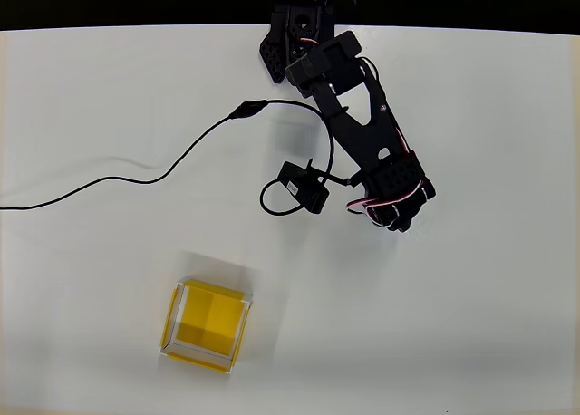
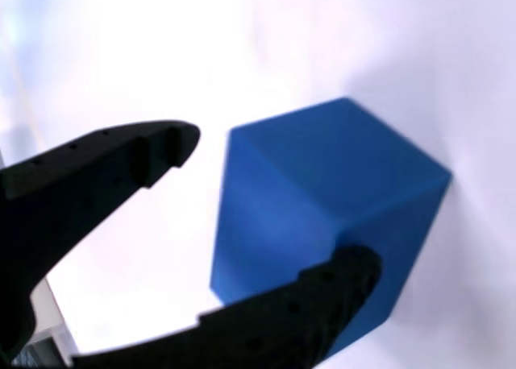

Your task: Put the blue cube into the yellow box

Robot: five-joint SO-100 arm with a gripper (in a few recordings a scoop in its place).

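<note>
My fingers [image 2: 274, 208] are spread around the blue cube [image 2: 322, 208] on the white surface [image 1: 471, 324]. A black cable [image 1: 136, 178] trails left; the yellow box [image 1: 207, 325] sits well apart, nearer.

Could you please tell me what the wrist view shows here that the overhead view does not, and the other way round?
The wrist view alone gives the blue cube close up on the white surface, with the gripper open: one finger stands clear to the cube's left, the other crosses in front of its lower edge.

The overhead view alone gives the yellow box, empty, low on the table, plus the black arm and a black cable.

Both share the white tabletop and the black robot.
</note>
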